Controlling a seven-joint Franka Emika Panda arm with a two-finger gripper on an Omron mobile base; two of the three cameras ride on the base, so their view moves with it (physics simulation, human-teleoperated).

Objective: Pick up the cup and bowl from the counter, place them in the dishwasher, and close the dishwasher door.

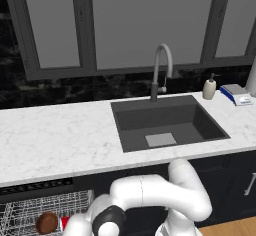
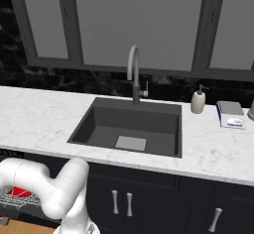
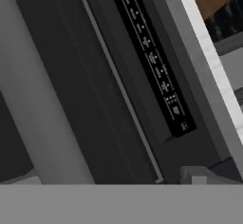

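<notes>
Resting in the dishwasher's white wire rack (image 1: pixel 30 215) are the bowl (image 1: pixel 47 222) and cup (image 2: pixel 21 191). Gripper jaws spread wide, holding nothing.

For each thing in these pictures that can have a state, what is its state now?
bowl: in the dishwasher rack
cup: in the rack, partly hidden by the arm
dishwasher: open, rack pulled out
sink: dry, nothing in it
faucet: no water running
</notes>
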